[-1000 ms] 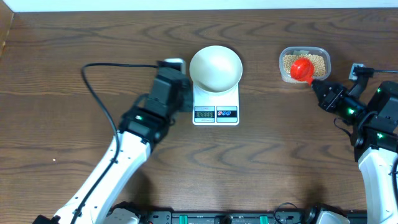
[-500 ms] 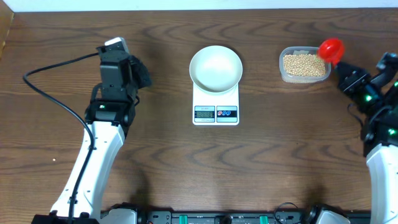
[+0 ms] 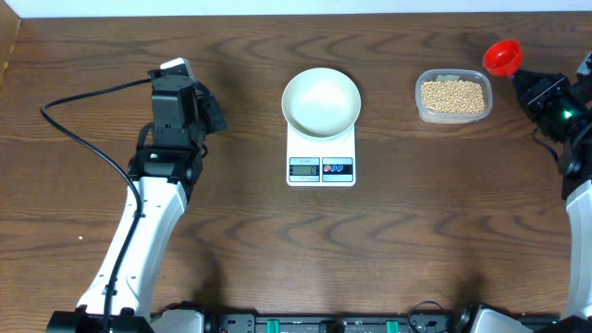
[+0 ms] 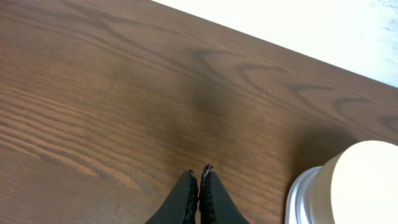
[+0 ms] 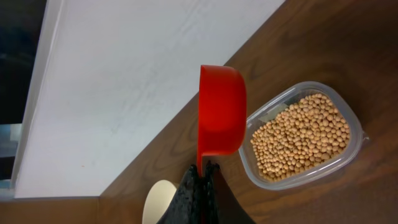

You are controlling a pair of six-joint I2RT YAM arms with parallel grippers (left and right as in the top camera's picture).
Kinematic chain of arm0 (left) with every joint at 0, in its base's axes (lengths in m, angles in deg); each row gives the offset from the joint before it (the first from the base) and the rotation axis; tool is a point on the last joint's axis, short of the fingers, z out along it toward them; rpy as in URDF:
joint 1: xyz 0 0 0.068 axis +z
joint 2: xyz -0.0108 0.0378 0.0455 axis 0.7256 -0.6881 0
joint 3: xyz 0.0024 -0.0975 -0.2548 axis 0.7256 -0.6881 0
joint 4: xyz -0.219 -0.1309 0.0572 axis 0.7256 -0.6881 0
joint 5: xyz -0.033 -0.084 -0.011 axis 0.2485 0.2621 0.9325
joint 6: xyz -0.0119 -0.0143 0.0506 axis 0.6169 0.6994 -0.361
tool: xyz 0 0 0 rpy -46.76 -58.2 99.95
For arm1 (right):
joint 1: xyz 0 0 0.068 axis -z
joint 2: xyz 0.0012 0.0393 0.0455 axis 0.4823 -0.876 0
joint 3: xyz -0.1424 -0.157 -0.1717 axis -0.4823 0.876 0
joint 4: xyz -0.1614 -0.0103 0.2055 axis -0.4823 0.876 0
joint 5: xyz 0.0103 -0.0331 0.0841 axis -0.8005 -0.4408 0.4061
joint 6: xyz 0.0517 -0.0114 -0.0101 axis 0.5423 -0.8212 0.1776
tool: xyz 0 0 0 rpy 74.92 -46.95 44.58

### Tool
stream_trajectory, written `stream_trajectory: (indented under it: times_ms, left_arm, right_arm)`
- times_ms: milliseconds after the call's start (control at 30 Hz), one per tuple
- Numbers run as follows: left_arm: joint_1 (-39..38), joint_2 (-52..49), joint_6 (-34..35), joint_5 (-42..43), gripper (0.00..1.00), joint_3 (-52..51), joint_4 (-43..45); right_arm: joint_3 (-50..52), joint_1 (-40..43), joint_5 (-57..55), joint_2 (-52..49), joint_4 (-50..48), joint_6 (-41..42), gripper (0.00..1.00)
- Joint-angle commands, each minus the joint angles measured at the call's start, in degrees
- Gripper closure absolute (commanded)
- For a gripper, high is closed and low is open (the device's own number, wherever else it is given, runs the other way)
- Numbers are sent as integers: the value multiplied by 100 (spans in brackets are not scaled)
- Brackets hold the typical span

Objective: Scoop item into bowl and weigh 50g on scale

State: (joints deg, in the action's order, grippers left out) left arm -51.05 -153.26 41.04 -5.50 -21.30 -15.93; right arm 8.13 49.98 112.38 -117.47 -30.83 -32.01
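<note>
Beans (image 5: 298, 137): light, rolling; need scoop (image 5: 221, 111), seemingly empty.
Right end effector (image 5: 200, 169): pinching scoop handle.
Left end effector (image 4: 199, 177): pressed together.

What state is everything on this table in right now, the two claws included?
Bowl, empty.
Scale, bowl on it, reading too small to tell.
Container, open, filled with beans.
Scoop, held beside the container, no beans seen inside.
Left gripper, shut, empty.
Right gripper, shut on scoop handle.
</note>
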Motion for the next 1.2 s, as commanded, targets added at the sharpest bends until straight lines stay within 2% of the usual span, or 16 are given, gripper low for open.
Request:
stream_trajectory:
  times_ms: [0, 233, 300, 400, 467, 567, 900, 1033, 1067, 1100, 1133, 1167]
  left_arm:
    - [24, -24, -140, -22, 93, 59, -15]
    - [24, -24, -153, 13, 93, 59, -15]
    - [22, -24, -520, 203, 93, 59, -15]
    - [11, -24, -1386, 1003, 93, 59, -79]
    - [-33, -24, -1694, 1449, 93, 59, -256]
    - [-164, -24, -1816, 1674, 92, 59, -627]
    - [-1475, -22, -2201, 1816, 92, 59, -2017]
    - [-1941, -22, -2197, 1799, 91, 59, -2533]
    - [-2011, -22, -2199, 1790, 68, 59, -2623]
    - [-2050, -22, -2197, 1794, 29, 59, -2684]
    - [-2052, -22, -2194, 1794, 17, 59, -2704]
    - [-2052, -22, -2194, 1794, 9, 59, -2726]
  right_arm:
    - [-151, 13, -48, -109, 48, 103, 98]
    - [-151, 13, -70, -216, 133, 96, 98]
    - [-151, 13, -70, -216, 181, 50, 98]
    - [-151, 13, -111, -216, 221, -15, 98]
    - [-151, 13, -157, -216, 236, -59, 99]
    - [-151, 15, -201, -216, 234, -76, 99]
    - [-151, 20, -365, -216, 356, -190, 99]
    - [-151, 20, -345, -216, 505, -581, 99]
    - [-151, 20, -345, -216, 542, -695, 99]
    - [-151, 20, -345, -216, 584, -789, 99]
    - [-151, 17, -345, -216, 597, -815, 99]
    - [-151, 17, -337, -216, 597, -826, 99]
